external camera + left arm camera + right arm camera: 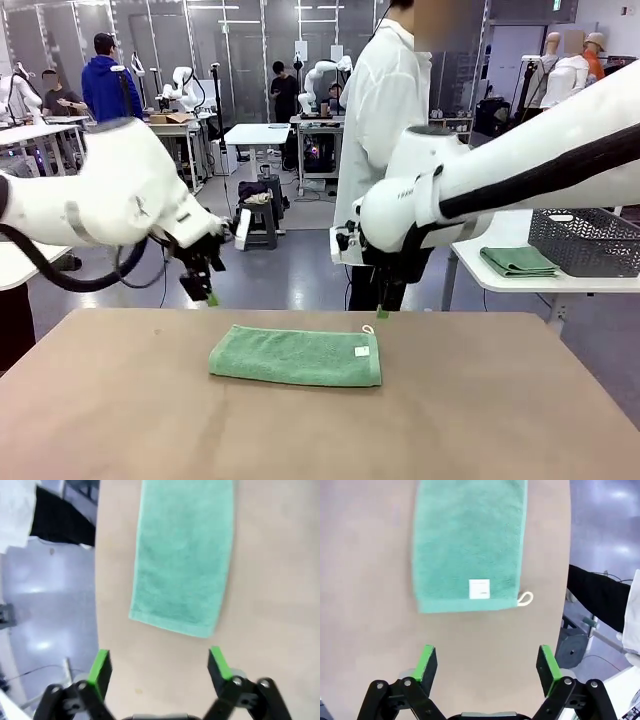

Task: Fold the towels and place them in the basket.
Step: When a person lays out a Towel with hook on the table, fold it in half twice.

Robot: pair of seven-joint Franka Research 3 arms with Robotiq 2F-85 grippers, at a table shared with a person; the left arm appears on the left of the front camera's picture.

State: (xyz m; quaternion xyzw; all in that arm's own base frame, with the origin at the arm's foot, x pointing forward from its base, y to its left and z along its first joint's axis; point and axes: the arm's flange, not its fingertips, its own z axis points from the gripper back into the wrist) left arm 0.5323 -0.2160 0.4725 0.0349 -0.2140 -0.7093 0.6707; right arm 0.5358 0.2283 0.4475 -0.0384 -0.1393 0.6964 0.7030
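My left tool [159, 661] and right tool [489, 662] hung spread near the green towel [296, 356] at frame centre, apparently folded; pinching one layer could have unfolded it.

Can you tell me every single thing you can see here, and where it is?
folded towel: one, green, flat in the middle of the brown table
label: one, white, on the right end of the folded towel
second towel: one, green, folded on the white side table, beside the basket
basket: one, dark grey, on the white side table
brown table: one, brown, in front
white side table: one, white, far right
person: one, white coat, standing behind the brown table
left gripper: one, black with green pads, open above the brown table
right gripper: one, black with green pads, open above the brown table
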